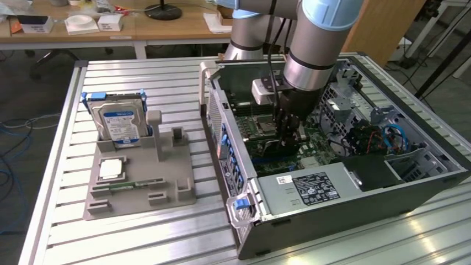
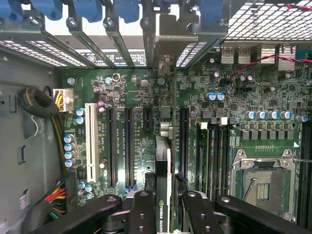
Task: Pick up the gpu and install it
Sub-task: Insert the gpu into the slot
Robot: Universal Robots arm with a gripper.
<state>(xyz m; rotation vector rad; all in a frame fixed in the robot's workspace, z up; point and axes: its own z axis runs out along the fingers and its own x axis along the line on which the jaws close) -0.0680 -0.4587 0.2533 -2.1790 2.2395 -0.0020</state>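
A silver table of ribbed aluminium slats carries two things. A grey moulded plastic parts holder rests flat on the surface toward the exterior view's left edge. Just beside it, filling the right half, an open dark grey metal computer case lies on its side.

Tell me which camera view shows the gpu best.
The wrist view. There the gpu stands edge-on between the tool's fingers, above the motherboard slots, with its label visible. In the exterior view the tool, inside the computer case, hides nearly all of the card.
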